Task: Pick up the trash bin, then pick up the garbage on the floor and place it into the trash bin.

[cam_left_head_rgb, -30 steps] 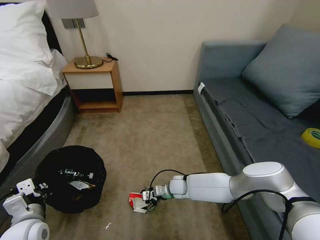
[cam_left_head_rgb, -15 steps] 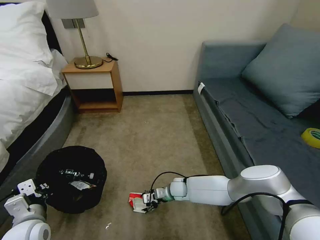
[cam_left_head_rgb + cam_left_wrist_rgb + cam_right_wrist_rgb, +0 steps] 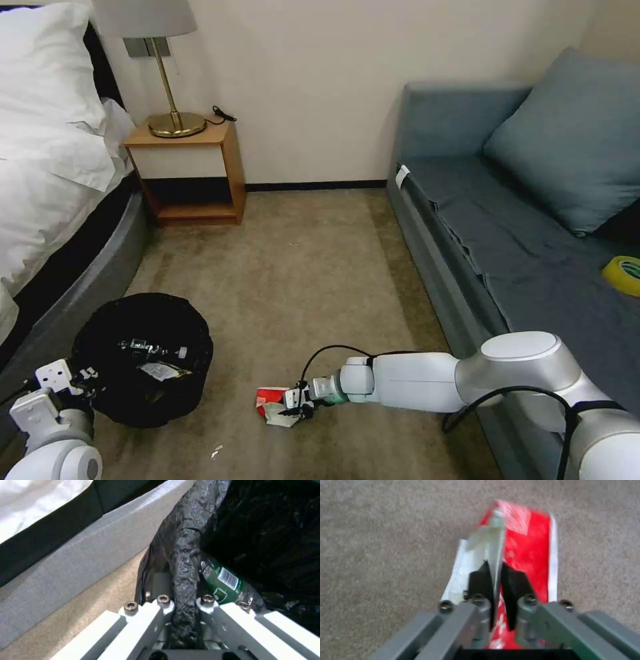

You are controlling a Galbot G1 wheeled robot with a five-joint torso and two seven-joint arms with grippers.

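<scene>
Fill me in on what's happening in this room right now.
A two-armed robot is clearing litter off the carpet. Its left gripper is clamped on the bag-lined rim of the trash bin beside the bed, and a green bottle already lies inside. Its right gripper is down at the floor near the sofa, shut on a fold of the red-and-white packet, which is on the carpet.

I can read no words, brand names or numbers anywhere. The one printed mark I can make out is a white barcode panel on the label of the green bottle (image 3: 222, 581) lying inside my trash bin (image 3: 186, 555); its digits are too small to read. The red-and-white packet (image 3: 523, 547) shows only blurred white print.
</scene>
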